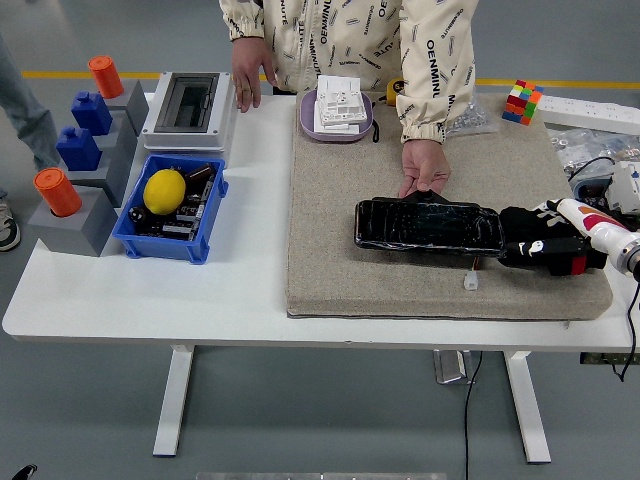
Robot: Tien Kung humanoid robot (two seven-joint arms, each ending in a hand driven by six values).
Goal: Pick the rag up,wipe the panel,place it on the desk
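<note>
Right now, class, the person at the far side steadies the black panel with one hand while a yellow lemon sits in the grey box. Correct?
Not quite. The head view shows the lemon in the blue bin, not the grey box. The person's hand does touch the black panel.

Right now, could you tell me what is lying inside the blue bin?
The blue bin holds a yellow lemon-like object on top of dark small parts. Whatever lies beneath them is covered.

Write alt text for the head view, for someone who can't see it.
The robot's right hand, black, lies at the right end of a black panel on a beige mat; whether it holds a rag cannot be told. A person's hand touches the panel's far edge. A blue bin with a yellow lemon stands to the left.
</note>
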